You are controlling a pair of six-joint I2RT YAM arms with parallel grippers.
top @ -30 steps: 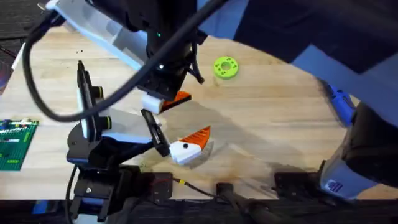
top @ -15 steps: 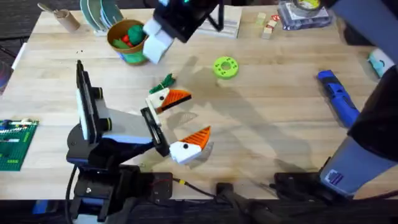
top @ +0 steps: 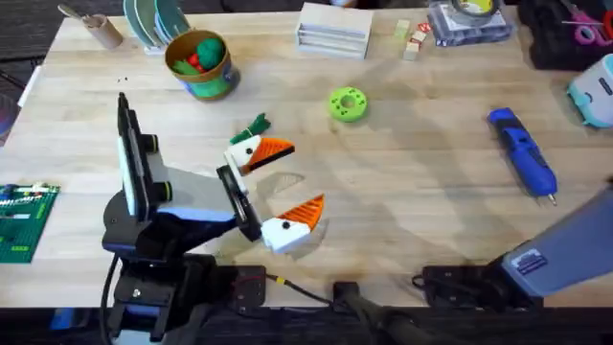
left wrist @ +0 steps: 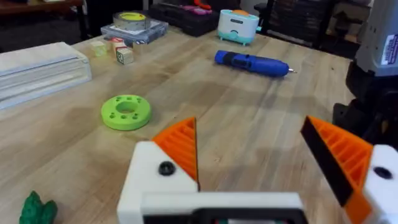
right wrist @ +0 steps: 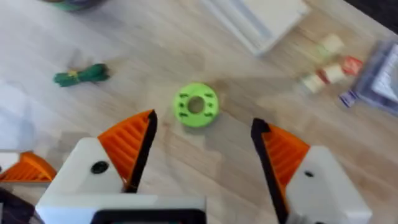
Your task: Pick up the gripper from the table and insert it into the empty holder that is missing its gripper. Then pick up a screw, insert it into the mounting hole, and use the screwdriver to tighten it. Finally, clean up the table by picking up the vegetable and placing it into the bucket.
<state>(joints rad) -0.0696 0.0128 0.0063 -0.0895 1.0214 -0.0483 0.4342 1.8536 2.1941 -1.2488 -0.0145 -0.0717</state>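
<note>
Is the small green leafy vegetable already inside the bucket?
No. In the overhead view the vegetable lies on the table, apart from the bucket.

- My overhead camera sits above the arm bases, looking down and forward over the whole table (top: 402, 211).
- My left wrist camera rides low, close over the tabletop, facing across toward the screwdriver (left wrist: 252, 62).
- My right wrist camera looks steeply down from higher up.
- All three views share the lime-green disc (top: 348, 103) (left wrist: 126, 112) (right wrist: 196, 104).
</note>
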